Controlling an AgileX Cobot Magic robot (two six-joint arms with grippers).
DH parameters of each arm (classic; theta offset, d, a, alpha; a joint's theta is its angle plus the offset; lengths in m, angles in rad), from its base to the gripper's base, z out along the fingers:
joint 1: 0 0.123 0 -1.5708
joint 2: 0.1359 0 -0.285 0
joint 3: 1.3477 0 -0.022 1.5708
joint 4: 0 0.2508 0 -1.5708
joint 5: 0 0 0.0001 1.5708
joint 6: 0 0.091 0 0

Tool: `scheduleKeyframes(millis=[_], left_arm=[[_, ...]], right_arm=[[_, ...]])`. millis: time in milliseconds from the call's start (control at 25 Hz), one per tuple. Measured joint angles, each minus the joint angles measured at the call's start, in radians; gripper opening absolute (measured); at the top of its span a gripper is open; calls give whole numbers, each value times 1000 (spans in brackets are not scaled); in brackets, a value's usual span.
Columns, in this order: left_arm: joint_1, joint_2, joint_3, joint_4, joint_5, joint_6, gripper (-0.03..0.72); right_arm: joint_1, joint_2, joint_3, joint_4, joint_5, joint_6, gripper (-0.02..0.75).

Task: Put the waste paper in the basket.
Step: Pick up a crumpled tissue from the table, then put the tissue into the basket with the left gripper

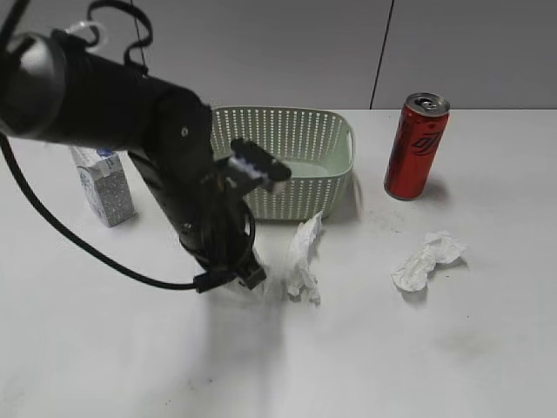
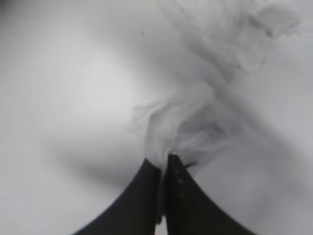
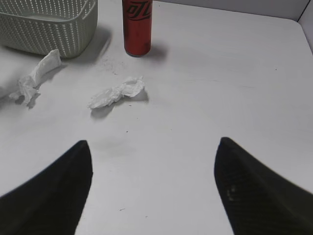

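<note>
The white table (image 1: 452,348) filled nearly all I could see, with a grey wall behind it. The left arm (image 1: 113,113), thick and black, reached down from the upper left to the table just in front of the basket (image 1: 296,161), a pale green slotted one sitting toward the back, left of centre. The arm hid the basket's left end; I could not make out any paper inside it. To its right, a little apart, a red can (image 1: 416,146) stood upright, and on the far side of the arm, near the left edge, stood a small white-and-blue carton (image 1: 103,185). The left gripper (image 1: 246,277) was down at the tabletop, its fingers (image 2: 181,191) pressed almost together and pinching a soft white wad (image 2: 171,127) at their tips; the arm hid that wad from where I stood. Just beside it, to the right, a long twisted wad (image 1: 304,254) lay on the table, its upper end close to the basket's front wall; whether it touched the wall I could not say. A third wad (image 1: 426,259) lay well apart to the right, in front of the can. The right gripper (image 3: 151,188) hung over bare table with its fingers (image 3: 54,196) spread wide and nothing between them.
</note>
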Motion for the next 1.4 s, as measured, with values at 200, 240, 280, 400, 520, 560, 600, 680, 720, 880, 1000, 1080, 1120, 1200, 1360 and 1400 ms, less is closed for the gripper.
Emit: scheduleKeyframes(millis=[200,240,280,400,520,560,600,680,720,880,1000,1080,1120,1200,1360,1400], left_arm=[[0,-114,-92,39,27,-1,-19],[0,-136,-109,51,24,-1,-19],[0,-153,-130,67,14,-1,-19],[3,-174,-176,114,-92,-1,-19],[17,-167,-181,136,-280,-1,-19],[24,-157,-182,140,-351,-1,-19],[30,-146,-184,142,-422,-1,-19],[51,-108,-184,142,-523,-1,-19],[61,-86,-184,142,-557,-1,-19],[97,-14,-184,135,-570,-1,-8],[109,6,-184,132,-523,-1,132],[111,6,-184,124,-513,-1,291],[111,6,-184,116,-512,-1,384],[111,4,-184,91,-500,-1,531],[109,-55,-184,-3,-387,-1,633],[104,-80,-184,-25,-338,-1,629]], right_arm=[[0,0,0,0,0,0,589],[0,0,0,0,0,0,589],[0,0,0,0,0,0,589],[0,0,0,0,0,0,589],[0,0,0,0,0,0,589],[0,0,0,0,0,0,589],[0,0,0,0,0,0,589],[0,0,0,0,0,0,589],[0,0,0,0,0,0,589],[0,0,0,0,0,0,589],[0,0,0,0,0,0,589],[0,0,0,0,0,0,589],[0,0,0,0,0,0,589],[0,0,0,0,0,0,589],[0,0,0,0,0,0,589],[0,0,0,0,0,0,589]])
